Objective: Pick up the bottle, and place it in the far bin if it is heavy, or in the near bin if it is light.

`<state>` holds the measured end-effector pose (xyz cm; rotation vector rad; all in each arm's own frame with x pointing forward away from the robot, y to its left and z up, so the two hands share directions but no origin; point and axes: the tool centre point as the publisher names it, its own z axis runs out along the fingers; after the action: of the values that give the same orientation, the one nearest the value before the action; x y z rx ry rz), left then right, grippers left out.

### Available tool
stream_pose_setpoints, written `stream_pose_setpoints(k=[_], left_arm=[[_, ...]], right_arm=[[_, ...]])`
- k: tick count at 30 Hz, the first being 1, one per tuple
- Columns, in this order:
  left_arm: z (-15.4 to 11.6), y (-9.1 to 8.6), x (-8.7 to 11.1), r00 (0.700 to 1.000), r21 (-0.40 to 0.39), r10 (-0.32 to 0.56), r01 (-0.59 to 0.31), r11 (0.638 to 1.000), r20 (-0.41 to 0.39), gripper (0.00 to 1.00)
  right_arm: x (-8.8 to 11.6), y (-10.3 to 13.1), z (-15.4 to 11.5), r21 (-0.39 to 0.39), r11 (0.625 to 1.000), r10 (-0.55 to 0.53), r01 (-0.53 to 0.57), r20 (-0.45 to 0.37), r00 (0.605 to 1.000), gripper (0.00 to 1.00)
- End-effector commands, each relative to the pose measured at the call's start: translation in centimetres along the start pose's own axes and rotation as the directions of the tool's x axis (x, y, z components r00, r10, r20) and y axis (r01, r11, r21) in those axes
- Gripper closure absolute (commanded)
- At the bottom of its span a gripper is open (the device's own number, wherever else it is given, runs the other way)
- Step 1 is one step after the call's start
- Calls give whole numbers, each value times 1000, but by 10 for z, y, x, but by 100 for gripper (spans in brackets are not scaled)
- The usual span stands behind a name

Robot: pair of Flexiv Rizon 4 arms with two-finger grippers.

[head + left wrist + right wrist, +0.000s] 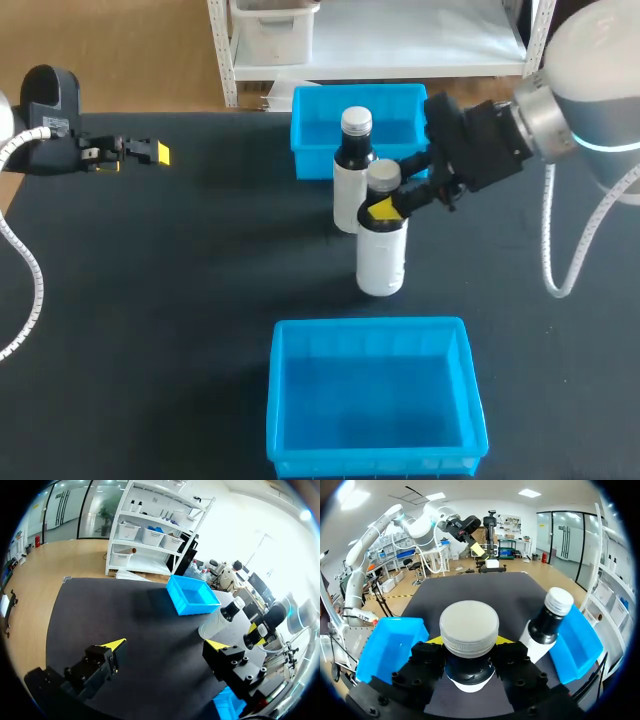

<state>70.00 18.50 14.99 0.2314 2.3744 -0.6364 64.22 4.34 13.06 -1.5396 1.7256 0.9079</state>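
Two round bottles with white bodies, dark necks and ribbed pale caps stand mid-table on the matte black table [180, 300], the near bottle [381, 255] just beside the far bottle [351, 170]. Two glossy blue plastic bins: far bin [315, 135], near bin [372, 400]. The right gripper [385, 207] clamps the near bottle's neck. The left gripper [140, 153], far left, has its fingers spread.

Location type: robotics laboratory. Identifying features: two robot arms, the left arm [45, 110] and the right arm [590, 80], stationed at one black-surfaced table [150, 300]; a far bin [318, 130] and a near bin [370, 400], identical blue plastic, set one to each side of the right fingers [383, 209].
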Motion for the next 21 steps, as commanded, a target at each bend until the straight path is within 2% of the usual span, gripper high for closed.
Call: stream_pose_setpoints(k=[1,11,21], left_arm=[[0,0,0,1000,0,0,0,1000,0,0],[0,0,0,1000,0,0,0,1000,0,0],[0,0,0,1000,0,0,0,1000,0,0]], right_arm=[[3,7,-23,40,999,11,-11,-6,1000,100],[24,-10,-65,155,985,80,-76,-20,997,100],[40,-28,-115,271,952,145,-139,-2,989,100]])
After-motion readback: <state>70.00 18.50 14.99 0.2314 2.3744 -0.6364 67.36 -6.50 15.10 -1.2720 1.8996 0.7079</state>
